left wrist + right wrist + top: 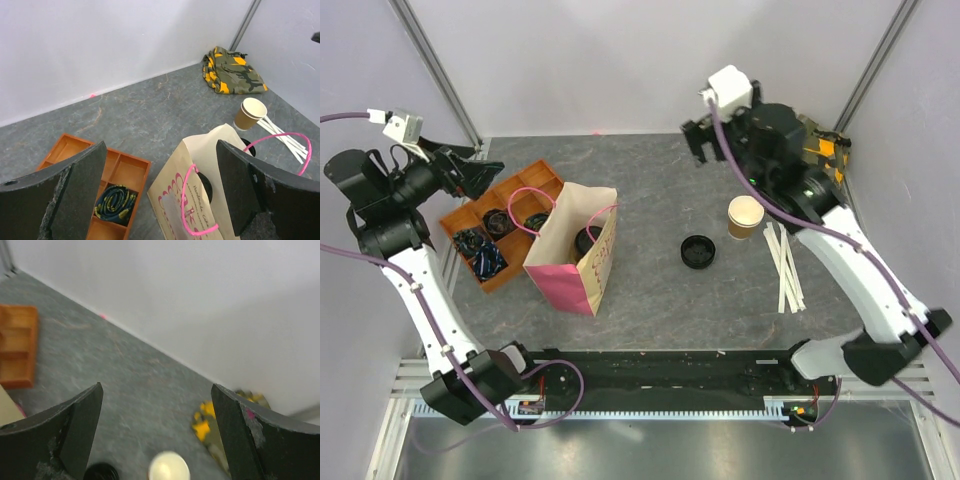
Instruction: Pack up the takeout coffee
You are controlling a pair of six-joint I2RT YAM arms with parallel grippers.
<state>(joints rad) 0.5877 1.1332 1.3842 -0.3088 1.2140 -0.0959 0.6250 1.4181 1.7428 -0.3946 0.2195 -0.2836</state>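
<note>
We find the left pincer (160,167) released: jaws spread wide, nothing between them. It hangs above the worktop (150,115). Directly below it, nearer the finger at the right of its wrist view, stands the paper bag (200,155), mouth open, with pink handles. The takeout coffee (587,240) sits inside this bag, and only its black lid shows through the mouth. Under the opposite finger lies the orange tray (125,172), with a rolled dark item in one compartment.

We find the right pincer (156,400) likewise released and empty, raised well clear of the worktop. Below it, between the fingers, stands the lidless cup (169,466). The loose black lid (101,472) lies beside that cup, apart from it, under the left-hand finger in that view. A camouflage cloth (207,427) lies by the other finger.
</note>
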